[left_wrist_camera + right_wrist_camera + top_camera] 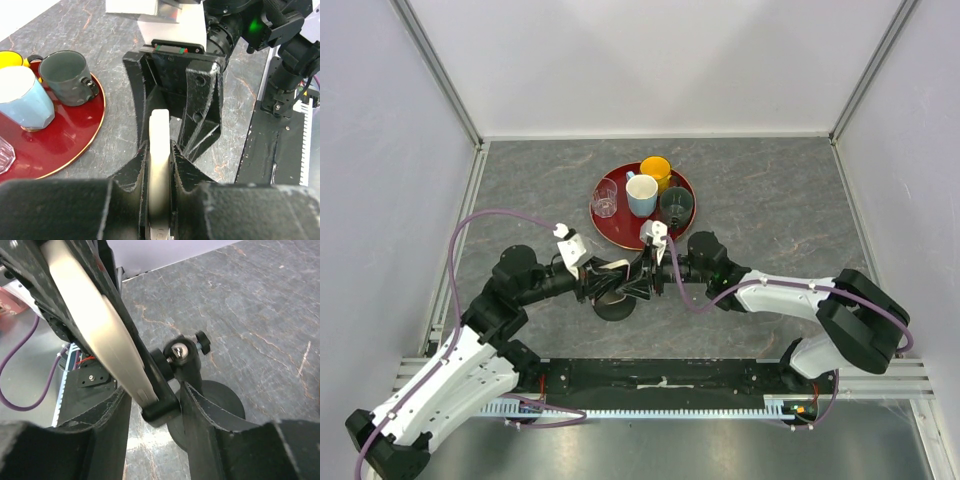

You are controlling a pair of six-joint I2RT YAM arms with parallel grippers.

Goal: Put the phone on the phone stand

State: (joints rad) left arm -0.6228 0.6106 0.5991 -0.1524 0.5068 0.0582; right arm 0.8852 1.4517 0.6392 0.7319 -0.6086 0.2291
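Red tray (610,225), blue cup (641,194), yellow mug (656,170), grey mug (676,203), clear glass (605,197)

a lab test cell: white panels (650,60), aluminium framing (440,70).

Left hand (160,165) clamped, right hand (152,405) spread

A dark grey, stone-patterned tabletop (770,200) with pale and rust-coloured veins fills the enclosure floor. Plain white panels (650,60) wall it in behind and on both sides, joined at the back corners by slanting aluminium posts (440,70). Along the tabletop's near edge runs a black mounting plate (660,380) backed by silver aluminium rails (910,375), with a white slotted cable duct (650,410) just in front. Lighting is even and soft, with faint shadows.
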